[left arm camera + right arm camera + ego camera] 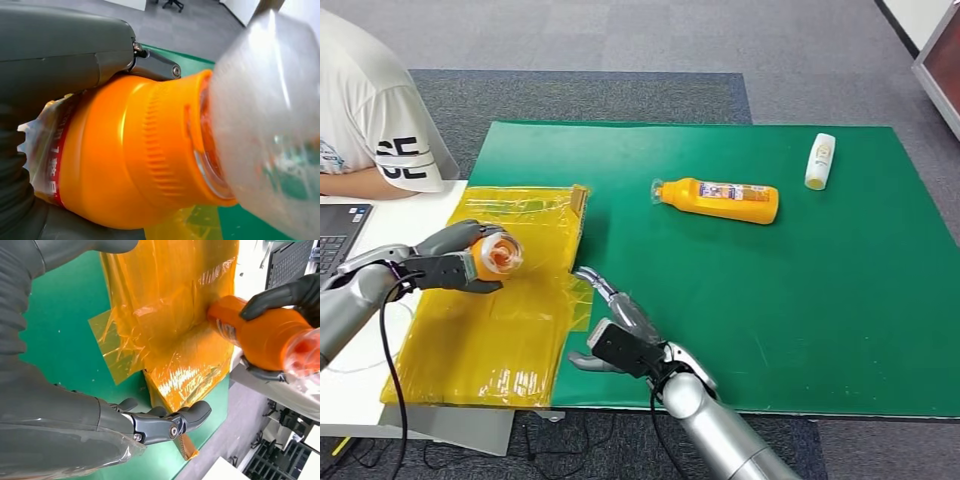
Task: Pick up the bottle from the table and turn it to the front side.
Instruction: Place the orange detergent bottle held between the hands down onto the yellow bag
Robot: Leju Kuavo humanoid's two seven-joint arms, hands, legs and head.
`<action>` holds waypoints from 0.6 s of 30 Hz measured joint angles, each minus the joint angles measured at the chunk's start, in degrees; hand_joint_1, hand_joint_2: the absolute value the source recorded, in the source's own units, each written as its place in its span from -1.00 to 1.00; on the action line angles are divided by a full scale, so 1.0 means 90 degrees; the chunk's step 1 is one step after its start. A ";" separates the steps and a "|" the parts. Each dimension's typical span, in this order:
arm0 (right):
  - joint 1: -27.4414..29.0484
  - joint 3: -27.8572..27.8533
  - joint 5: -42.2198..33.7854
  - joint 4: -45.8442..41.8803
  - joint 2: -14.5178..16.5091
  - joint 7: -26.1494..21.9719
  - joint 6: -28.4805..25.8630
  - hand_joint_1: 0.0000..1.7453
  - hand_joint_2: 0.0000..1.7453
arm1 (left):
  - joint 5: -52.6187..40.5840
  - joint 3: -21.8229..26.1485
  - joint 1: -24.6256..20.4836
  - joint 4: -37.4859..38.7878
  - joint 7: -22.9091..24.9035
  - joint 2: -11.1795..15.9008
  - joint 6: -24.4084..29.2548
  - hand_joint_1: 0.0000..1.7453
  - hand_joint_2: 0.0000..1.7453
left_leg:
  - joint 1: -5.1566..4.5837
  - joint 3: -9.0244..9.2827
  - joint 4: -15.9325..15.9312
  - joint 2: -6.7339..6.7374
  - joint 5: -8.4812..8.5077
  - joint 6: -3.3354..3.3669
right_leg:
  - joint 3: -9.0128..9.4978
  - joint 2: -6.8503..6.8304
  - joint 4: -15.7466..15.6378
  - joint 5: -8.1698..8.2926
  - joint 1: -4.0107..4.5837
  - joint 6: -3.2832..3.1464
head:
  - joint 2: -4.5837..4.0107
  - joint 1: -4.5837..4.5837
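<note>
The bottle (492, 255), orange with a clear cap, sits in the left hand (448, 262) above the yellow plastic sheet (501, 330) at the near left; dark fingers (275, 295) wrap over its body and the thumb lies beneath, cap end pointing right. Its red-edged label bears writing too blurred to read. The right hand (618, 335) hovers at the near edge of the green mat (788, 300), fingers spread and grasping nothing. Farther off, a second orange bottle (716, 200) lies on its side mid-mat, label unreadable. A small white bottle (820, 160) lies at the far right. At far left, a person's sleeve (407, 160) shows the letters "CE".
</note>
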 joint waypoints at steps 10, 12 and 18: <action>0.0011 0.0037 -0.0004 0.0032 0.0011 -0.0007 0.0107 -1.00 1.00 | 0.0593 0.0634 0.0221 -0.0015 -0.0458 -0.0130 -0.1211 1.00 1.00 | 0.0000 -0.0001 0.0000 0.0000 0.0004 0.0003 | -0.0001 0.0001 0.0001 0.0005 0.0000 0.0001 | 0.0000 -0.0001; 0.0004 0.0079 -0.0016 0.0057 0.0022 -0.0019 0.0144 -1.00 1.00 | 0.0857 0.0721 0.0195 -0.0012 -0.0451 -0.0119 -0.1550 1.00 1.00 | 0.0000 -0.0004 0.0000 0.0000 0.0004 0.0003 | -0.0007 0.0002 0.0001 0.0005 0.0000 0.0000 | 0.0000 -0.0001; -0.0091 0.0210 -0.0101 0.0159 0.0047 -0.0049 0.0194 -1.00 1.00 | 0.1284 0.0875 -0.0133 0.0173 -0.0227 -0.0145 -0.1944 1.00 1.00 | 0.0004 -0.0026 0.0001 0.0000 0.0006 0.0000 | -0.0030 0.0002 0.0001 0.0007 0.0003 -0.0001 | 0.0000 0.0000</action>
